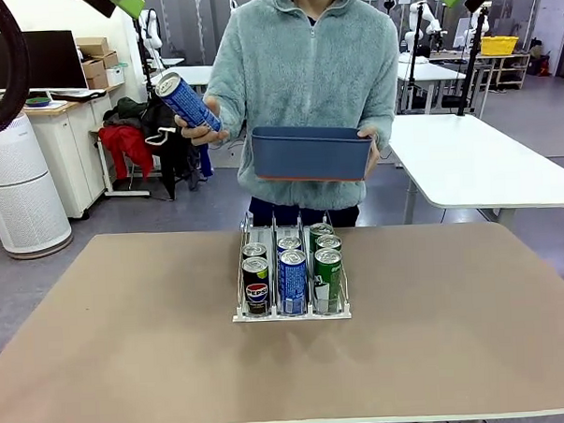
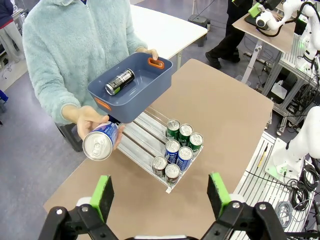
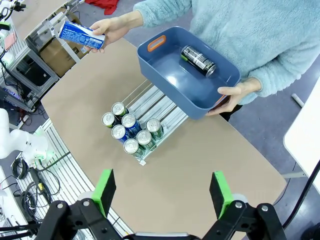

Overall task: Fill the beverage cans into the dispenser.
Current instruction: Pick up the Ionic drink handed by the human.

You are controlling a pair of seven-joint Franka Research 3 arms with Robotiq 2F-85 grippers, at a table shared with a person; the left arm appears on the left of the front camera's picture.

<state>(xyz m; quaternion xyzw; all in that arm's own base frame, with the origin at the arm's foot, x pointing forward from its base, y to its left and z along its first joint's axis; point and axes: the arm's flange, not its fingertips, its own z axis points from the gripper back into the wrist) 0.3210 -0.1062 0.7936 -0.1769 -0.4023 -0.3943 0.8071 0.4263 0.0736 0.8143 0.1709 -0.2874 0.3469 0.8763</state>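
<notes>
Both our grippers hang high over the table [image 1: 129, 349], left gripper [image 2: 161, 192] and right gripper [image 3: 163, 192] spread wide with nothing between the fingers. Mid-table, seven cans [image 1: 292, 281] stand upright in the dispenser [image 2: 142, 137], bunched at our end, two per lane but three in the right one. Dark ones are on the robot's left, the front one a Pepsi, with blue in the middle and green on the right. Beyond the far edge a person holds a dark blue bin [image 1: 312, 154] in one hand, with one black can [image 2: 120, 81] lying on its side inside. Their other hand [image 1: 196, 133] grips a tilted blue can [image 1: 185, 101].
</notes>
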